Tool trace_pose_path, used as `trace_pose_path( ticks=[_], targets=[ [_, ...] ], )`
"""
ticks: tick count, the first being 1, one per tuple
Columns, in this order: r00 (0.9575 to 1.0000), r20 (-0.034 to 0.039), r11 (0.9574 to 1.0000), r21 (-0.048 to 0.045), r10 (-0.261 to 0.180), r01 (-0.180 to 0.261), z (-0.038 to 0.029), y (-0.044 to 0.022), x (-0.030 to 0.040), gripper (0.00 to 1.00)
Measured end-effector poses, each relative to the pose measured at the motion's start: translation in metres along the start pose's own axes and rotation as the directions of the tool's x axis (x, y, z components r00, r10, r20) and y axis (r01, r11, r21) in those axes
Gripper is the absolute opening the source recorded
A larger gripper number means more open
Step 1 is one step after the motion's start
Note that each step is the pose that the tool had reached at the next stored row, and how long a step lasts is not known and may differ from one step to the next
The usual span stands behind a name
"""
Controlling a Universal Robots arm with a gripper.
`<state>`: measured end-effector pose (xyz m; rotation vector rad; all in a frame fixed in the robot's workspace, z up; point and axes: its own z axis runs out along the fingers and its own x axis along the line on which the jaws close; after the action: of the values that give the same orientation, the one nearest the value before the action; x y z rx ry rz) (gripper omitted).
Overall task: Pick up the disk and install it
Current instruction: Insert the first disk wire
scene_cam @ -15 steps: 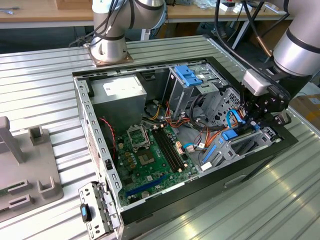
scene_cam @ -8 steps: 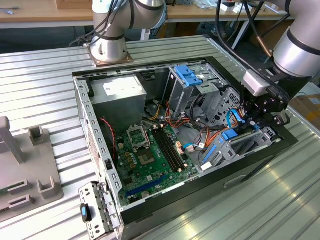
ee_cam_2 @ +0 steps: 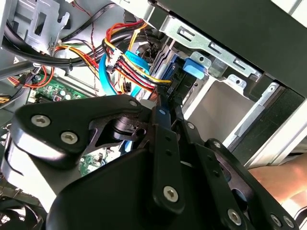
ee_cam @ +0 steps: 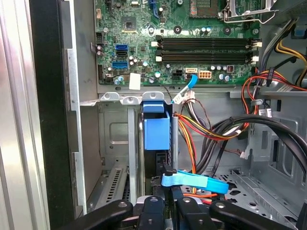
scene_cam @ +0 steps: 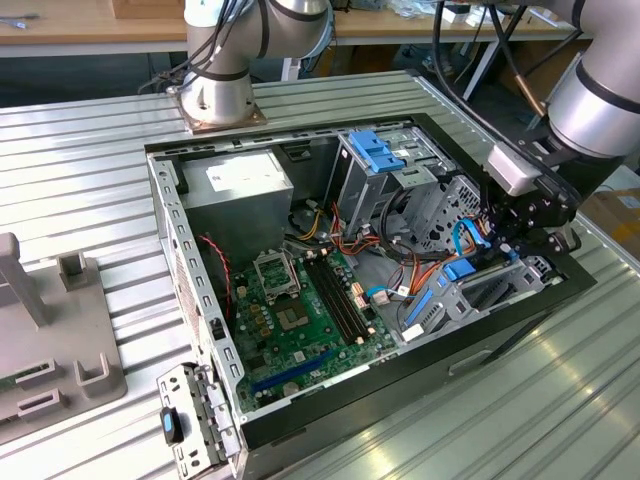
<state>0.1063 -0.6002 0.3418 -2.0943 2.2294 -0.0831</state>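
1. Black multi-link gripper (ee_cam: 168, 203) – in the first wrist view its two fingers are drawn close on either side of the near end of the disk, and I judge that it is pinching that end (the contact itself is masked by the linkage).
2. Just past the fingertips is the disk (ee_cam: 157, 129), a thin grey metal hard drive in a bright blue plastic carrier frame. It stands on edge between the rails of the grey sheet-metal drive bay (ee_cam: 132, 143), low in the open computer case (scene_cam: 190, 260).
3. By my reading the pickup is done and the install is far along – the drive looks mostly slid into its slot. Whether it is fully seated or latched I cannot tell.
4. A flat light-blue data cable (ee_cam: 192, 181) crosses just beside the fingers, and a bundle of red, yellow and black power wires (ee_cam: 206, 129) hangs near the bay. I cannot see whether any plug is joined to the drive.
5. Farther off lies the green motherboard (ee_cam: 144, 48) with its black memory slots.
6. In the exterior view the gripper (scene_cam: 515, 228) is down inside the case at that view's right, where the drive's label and far end are hidden by the bay.
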Motion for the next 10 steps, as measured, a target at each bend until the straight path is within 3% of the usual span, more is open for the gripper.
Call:
trace_pose_path(
  ticks=[10],
  targets=[
    [1.0, 0.0, 1.0, 0.0, 0.0, 0.0, 0.0037, 0.0003, 0.0007, 0.17]
  ],
)
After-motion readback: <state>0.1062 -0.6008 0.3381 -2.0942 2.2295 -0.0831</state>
